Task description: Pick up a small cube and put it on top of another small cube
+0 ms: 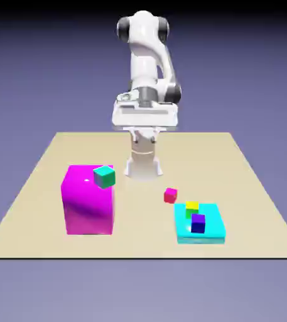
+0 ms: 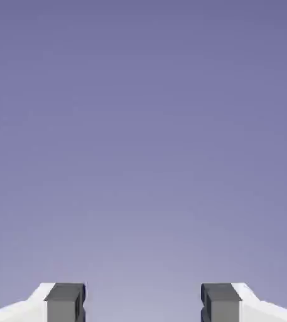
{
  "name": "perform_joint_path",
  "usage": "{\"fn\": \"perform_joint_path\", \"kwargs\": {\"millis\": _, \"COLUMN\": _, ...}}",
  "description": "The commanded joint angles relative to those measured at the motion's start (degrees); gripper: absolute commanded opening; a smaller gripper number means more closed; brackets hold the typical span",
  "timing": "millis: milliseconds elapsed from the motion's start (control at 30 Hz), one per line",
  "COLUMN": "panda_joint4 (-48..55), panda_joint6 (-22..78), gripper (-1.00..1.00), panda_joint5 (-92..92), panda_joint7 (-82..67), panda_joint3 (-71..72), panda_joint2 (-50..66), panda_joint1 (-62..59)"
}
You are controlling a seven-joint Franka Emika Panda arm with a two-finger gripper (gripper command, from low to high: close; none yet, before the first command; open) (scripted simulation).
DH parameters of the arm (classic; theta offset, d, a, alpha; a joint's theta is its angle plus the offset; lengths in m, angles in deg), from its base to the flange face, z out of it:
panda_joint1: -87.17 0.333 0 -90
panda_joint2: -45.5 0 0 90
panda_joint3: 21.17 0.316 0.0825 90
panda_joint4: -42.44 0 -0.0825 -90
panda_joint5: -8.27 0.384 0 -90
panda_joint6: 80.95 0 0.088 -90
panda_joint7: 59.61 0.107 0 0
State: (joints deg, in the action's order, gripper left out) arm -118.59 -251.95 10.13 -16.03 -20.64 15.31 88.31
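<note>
The tiny red cube (image 1: 170, 195) lies on the tan table (image 1: 45, 188), near the middle and a little toward the exterior view's right. The teal-green cube (image 1: 104, 177) with its lighter top shows at the upper right corner of the big magenta block (image 1: 86, 201), slightly turned. My gripper (image 1: 144, 135) hangs high above the table's far side, well away from both cubes. In the hand view my gripper (image 2: 143, 305) is open, the two grey fingertips (image 2: 65, 303) spread wide with only the backdrop between them. Neither cube appears in the hand view.
A flat cyan slab (image 1: 215, 233) lies at the exterior view's right front, carrying a yellow small cube (image 1: 192, 205) and a purple small cube (image 1: 198, 222). The magenta block stands tall at the left front.
</note>
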Motion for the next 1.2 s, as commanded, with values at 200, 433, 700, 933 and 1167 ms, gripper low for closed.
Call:
{"fn": "perform_joint_path", "kwargs": {"millis": 200, "panda_joint4": -0.2, "panda_joint6": 17.4, "gripper": 0.00, "panda_joint5": 10.8, "panda_joint7": 6.5, "panda_joint3": 3.1, "panda_joint2": 14.3, "panda_joint1": 2.6}}
{"fn": "perform_joint_path", "kwargs": {"millis": 433, "panda_joint4": -0.4, "panda_joint6": 34.9, "gripper": 0.00, "panda_joint5": 21.6, "panda_joint7": 13.1, "panda_joint3": 6.2, "panda_joint2": 28.6, "panda_joint1": 5.2}}
{"fn": "perform_joint_path", "kwargs": {"millis": 700, "panda_joint4": -1.0, "panda_joint6": 28.6, "gripper": 0.00, "panda_joint5": 30.8, "panda_joint7": 10.2, "panda_joint3": 10.4, "panda_joint2": 42.6, "panda_joint1": 6.3}}
{"fn": "perform_joint_path", "kwargs": {"millis": 933, "panda_joint4": -0.8, "panda_joint6": 32.8, "gripper": -1.00, "panda_joint5": 28.3, "panda_joint7": 12.0, "panda_joint3": 9.1, "panda_joint2": 38.6, "panda_joint1": 6.1}}
{"fn": "perform_joint_path", "kwargs": {"millis": 1167, "panda_joint4": 2.9, "panda_joint6": 40.8, "gripper": -1.00, "panda_joint5": 19.4, "panda_joint7": 11.2, "panda_joint3": 7.7, "panda_joint2": 33.2, "panda_joint1": 2.9}}
